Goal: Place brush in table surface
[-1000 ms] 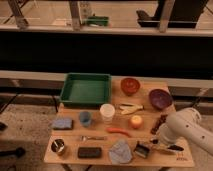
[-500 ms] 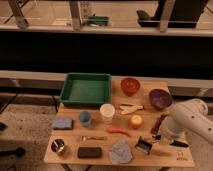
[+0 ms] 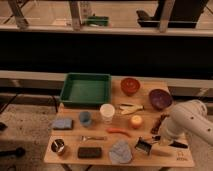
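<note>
Worktop (image 3: 95, 145) of light tan planks, crowded with small items. White robot arm (image 3: 192, 122) reaches in from the right side, bending down toward the front right edge. Pincer (image 3: 156, 141) hovers at the front right, right up against the brush (image 3: 144, 146), gripping it. Brush is small, squat, black with a pale face, held up above the worktop near the front edge, just right of a crumpled grey-blue cloth (image 3: 121, 151). Left of the cloth, a flat black block (image 3: 89, 152), then a small metal cup (image 3: 59, 147) at the front left corner. Middle row: blue sponge (image 3: 62, 123), blue cup (image 3: 85, 118), white cup (image 3: 107, 113), orange fruit (image 3: 136, 121), with a carrot-like orange piece (image 3: 119, 131) just in front. Back row: green tray (image 3: 86, 89), red-brown bowl (image 3: 130, 85), purple bowl (image 3: 160, 98).
</note>
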Robot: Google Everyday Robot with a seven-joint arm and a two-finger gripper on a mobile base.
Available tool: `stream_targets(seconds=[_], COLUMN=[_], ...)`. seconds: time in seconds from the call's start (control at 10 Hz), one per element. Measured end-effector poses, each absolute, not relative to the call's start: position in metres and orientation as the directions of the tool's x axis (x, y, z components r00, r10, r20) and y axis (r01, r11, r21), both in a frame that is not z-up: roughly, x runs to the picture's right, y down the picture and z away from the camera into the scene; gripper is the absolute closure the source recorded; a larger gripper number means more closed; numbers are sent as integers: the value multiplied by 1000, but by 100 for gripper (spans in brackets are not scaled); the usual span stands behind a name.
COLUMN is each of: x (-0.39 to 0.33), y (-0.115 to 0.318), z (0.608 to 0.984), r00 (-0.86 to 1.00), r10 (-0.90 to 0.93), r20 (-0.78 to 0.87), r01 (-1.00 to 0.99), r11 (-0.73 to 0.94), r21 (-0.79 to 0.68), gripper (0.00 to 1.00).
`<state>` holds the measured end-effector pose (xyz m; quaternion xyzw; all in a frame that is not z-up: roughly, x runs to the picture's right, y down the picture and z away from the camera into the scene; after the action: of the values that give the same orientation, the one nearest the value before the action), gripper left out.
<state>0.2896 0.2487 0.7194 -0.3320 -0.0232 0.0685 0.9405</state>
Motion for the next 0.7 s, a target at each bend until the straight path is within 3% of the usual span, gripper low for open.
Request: stream_targets(seconds=[0.6, 0.7], x=[298, 299], y=[273, 275], z=[746, 748], r00=[993, 995], r10=[114, 99], r20=[12, 13], r01=[-82, -70], r11=[787, 787], r21=[-612, -613], gripper=[99, 91])
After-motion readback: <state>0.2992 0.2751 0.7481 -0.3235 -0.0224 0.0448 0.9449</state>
